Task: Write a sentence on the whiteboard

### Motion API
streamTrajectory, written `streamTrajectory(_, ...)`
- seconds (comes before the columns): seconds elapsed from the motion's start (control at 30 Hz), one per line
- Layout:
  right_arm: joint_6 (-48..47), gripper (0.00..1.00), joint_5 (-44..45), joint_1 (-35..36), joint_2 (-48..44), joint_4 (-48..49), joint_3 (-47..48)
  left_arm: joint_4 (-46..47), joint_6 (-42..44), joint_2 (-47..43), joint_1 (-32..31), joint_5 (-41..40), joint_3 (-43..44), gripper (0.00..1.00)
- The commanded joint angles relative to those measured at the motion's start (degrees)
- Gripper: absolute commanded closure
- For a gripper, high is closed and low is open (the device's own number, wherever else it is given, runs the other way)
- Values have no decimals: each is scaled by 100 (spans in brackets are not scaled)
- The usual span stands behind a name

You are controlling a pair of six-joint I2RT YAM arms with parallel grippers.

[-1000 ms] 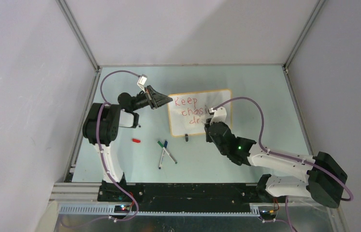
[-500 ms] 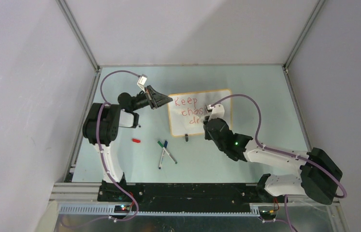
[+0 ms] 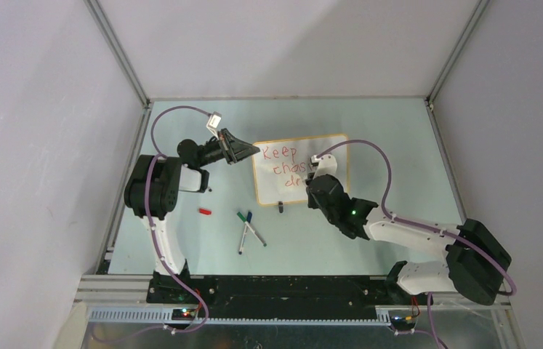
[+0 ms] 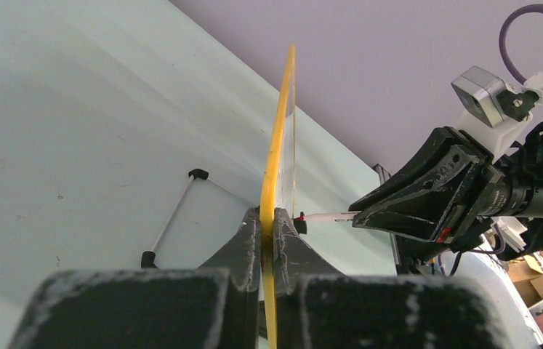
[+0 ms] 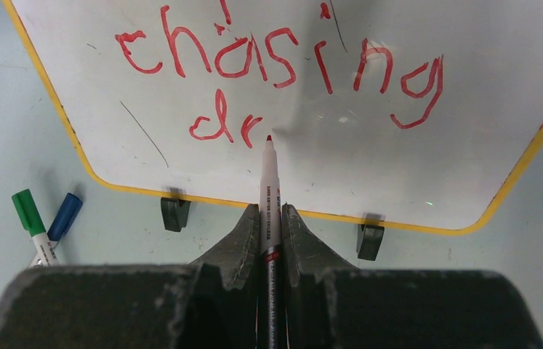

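Observation:
The whiteboard (image 3: 332,150) stands tilted on the table, white with a yellow-orange frame. Red marker writing (image 3: 283,163) on it reads "Keep", "chasing" (image 5: 275,62) and, on the third line, "dr" (image 5: 224,127). My left gripper (image 3: 254,151) is shut on the board's left edge (image 4: 279,131), a finger on each side of the frame. My right gripper (image 5: 270,212) is shut on a red marker (image 5: 268,182). The marker's tip sits at the board just right of the "r". In the top view the right wrist (image 3: 319,178) hides the ends of the lower lines.
A red cap (image 3: 204,211) lies on the table left of the board. A green marker (image 5: 28,214) and a blue marker (image 5: 65,214) lie below the board's left corner. Two black clip feet (image 5: 175,213) (image 5: 370,241) hold the board's lower edge.
My right arm has shifted slightly left, bringing the marker along the third line. The left arm and the board have not moved.

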Motion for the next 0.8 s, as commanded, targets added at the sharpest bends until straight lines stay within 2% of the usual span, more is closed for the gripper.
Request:
streamTrajectory(0.0,66,100,-14,-51,89,67,273,290,444,-225,-73,252,-72,100)
streamTrajectory(0.77,268,100,130,-219,158,-326,379,290,451,-225,-81,250,-75,100)
